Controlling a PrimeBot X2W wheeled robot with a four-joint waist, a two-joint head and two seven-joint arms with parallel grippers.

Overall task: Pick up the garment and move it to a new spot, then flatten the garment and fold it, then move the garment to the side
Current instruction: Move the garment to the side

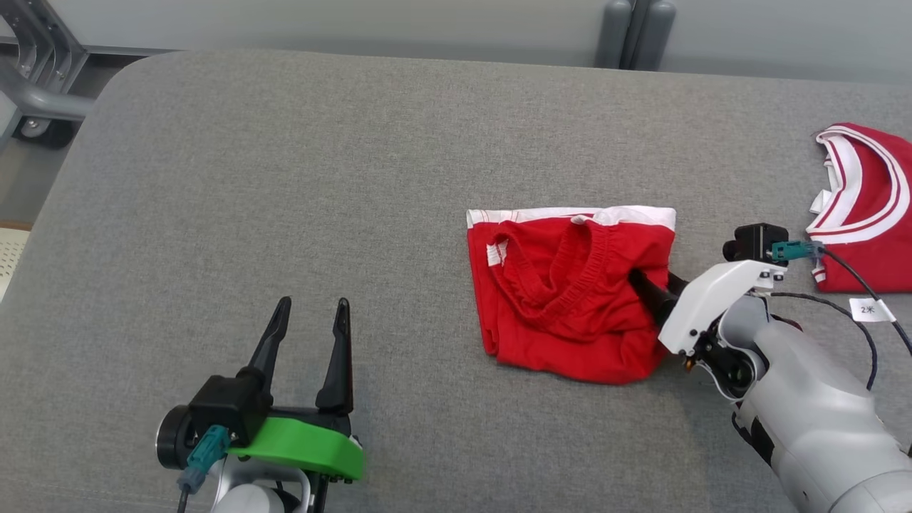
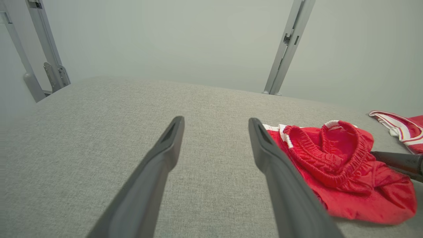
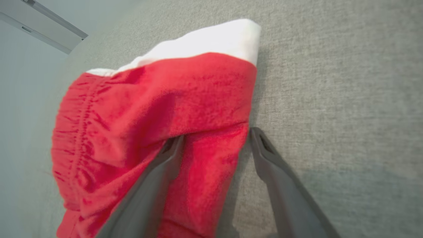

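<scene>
We're in a lab-type test cell: grey cloth-covered table [image 1: 285, 178], bare pale wall [image 2: 165, 39], metal frame posts [image 2: 287, 46], caster wheel [image 1: 44, 132].

You have two red garments on one grey table [image 1: 285, 178]: the shorts [image 1: 570, 306] and, right of the shorts, a white-trimmed top [image 1: 866, 206]. Two grippers: left gripper [image 1: 314, 305] well left of the shorts, right gripper [image 3: 214, 140] at their right edge. One white label [image 1: 871, 310], right of the shorts.

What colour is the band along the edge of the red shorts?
White band on the shorts; clearest in the right wrist view.
</scene>
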